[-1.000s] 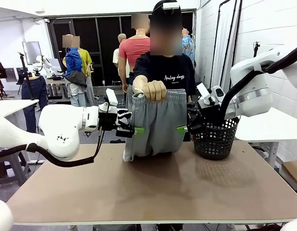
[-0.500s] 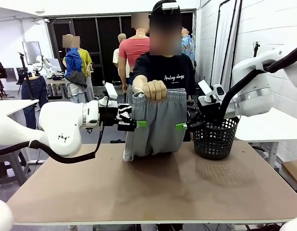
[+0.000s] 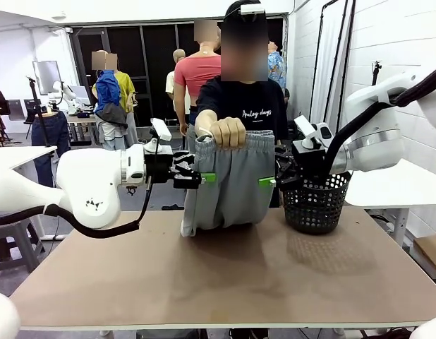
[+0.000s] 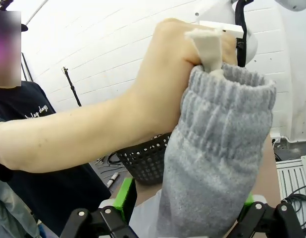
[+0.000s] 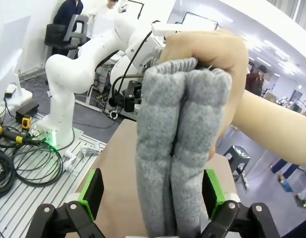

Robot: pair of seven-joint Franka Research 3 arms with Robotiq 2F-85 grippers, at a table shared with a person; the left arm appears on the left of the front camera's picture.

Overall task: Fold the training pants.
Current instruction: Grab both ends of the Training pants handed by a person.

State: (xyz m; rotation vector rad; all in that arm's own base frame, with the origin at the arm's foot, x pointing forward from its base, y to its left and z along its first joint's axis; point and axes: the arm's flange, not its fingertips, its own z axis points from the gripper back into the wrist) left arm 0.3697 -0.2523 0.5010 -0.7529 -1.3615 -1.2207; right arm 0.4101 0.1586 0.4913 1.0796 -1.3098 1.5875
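A: Left gripper (image 3: 204, 178)?
B: Wide open, holding nothing. Pads either side of the training pants (image 3: 232, 187), left edge. Contact unclear.
A: Pants where?
B: Hanging by the waistband from person's hand (image 3: 227, 132), lower end down on table (image 3: 225, 282).
A: Right gripper (image 3: 269, 182)?
B: Also wide open, empty, straddling right edge. Just beside black basket (image 3: 315, 203).
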